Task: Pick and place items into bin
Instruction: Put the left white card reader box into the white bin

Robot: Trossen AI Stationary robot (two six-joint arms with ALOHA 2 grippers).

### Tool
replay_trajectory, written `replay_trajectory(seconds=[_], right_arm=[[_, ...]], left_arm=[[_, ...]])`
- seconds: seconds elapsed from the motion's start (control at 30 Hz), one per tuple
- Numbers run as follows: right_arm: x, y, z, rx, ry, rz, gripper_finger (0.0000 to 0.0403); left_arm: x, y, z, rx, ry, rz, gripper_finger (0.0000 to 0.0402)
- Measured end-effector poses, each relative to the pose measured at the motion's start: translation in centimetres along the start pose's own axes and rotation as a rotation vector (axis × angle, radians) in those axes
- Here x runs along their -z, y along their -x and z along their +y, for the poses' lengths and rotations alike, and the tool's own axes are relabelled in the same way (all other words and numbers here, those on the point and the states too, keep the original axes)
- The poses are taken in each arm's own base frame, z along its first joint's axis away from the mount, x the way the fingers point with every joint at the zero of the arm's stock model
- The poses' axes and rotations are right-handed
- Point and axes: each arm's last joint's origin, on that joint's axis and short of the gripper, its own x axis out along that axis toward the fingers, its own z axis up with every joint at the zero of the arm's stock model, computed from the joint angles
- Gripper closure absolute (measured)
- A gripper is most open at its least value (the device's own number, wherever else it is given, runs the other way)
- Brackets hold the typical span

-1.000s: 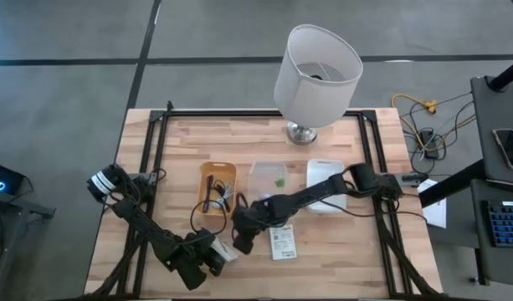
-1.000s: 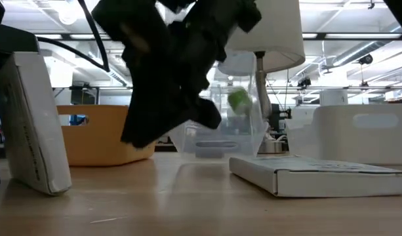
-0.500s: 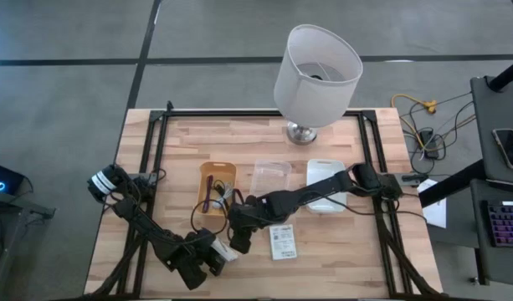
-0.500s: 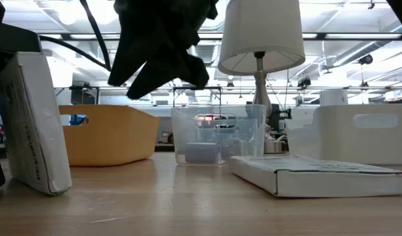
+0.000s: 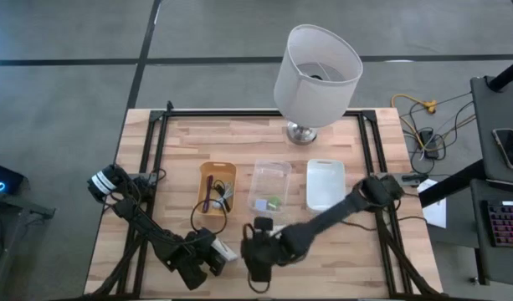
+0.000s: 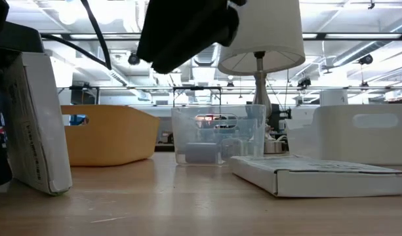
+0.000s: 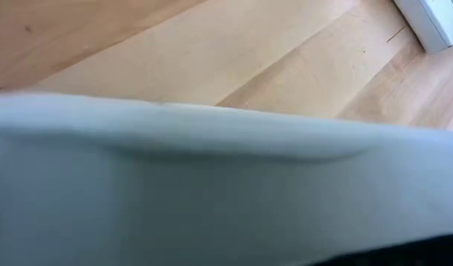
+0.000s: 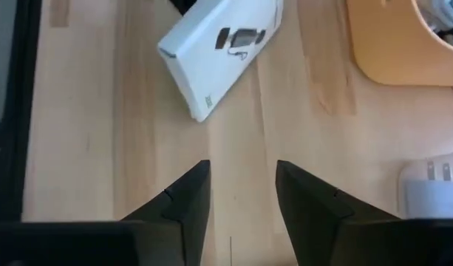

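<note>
One white printed packet stands tilted on its long edge near the table's near edge and fills the left wrist view. My left gripper is shut on it. My right gripper is open and hangs in the air just right of that packet, touching nothing. A second packet lies flat on the table; the right arm covers it in the high view. Dark cords lie in the orange bin. A green cube sits in the clear bin. My left gripper holds the standing white packet from the table's near-left side. The packet and the gripper body hide the fingers, so the part held cannot be told. The packet's lower edge rests on the table, and it leans a little.
A white bin stands right of the clear bin, and a big white lamp is at the far edge. A white plug-like item shows by the orange bin. Black frame rails run along the table's sides. Bare wood lies between the bins and the near edge.
My right gripper has swung from beside the orange and clear bins toward the table's near edge, stopping next to the standing packet. Its arm now crosses over the flat packet. The gripper has left the space in front of the clear bin in the low view.
</note>
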Motion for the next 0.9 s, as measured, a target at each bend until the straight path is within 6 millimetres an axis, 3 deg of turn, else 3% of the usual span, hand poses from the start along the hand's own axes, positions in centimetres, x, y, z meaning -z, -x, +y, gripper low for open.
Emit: replay_trajectory(seconds=[0.23, 0.47, 0.73, 0.9], right_arm=[[-0.1, -0.4, 1.0, 0.025, -0.125, -0.131, 0.0238], [-0.2, -0.2, 1.7, -0.008, -0.140, -0.175, 0.0206], [0.6, -2.6, 2.7, -0.034, -0.159, -0.175, 0.0180], [0.3, -2.7, 2.8, -0.040, -0.177, -0.201, 0.0176]], left_arm=[[0.0, 0.0, 0.0, 0.002, -0.023, 0.000, 0.0402], [0.0, 0.1, -0.3, 0.021, -0.036, 0.004, 0.0402], [-0.1, 0.0, -0.9, 0.075, -0.049, 0.005, 0.0402], [-0.1, 0.0, -0.9, 0.075, -0.051, 0.006, 0.0402]])
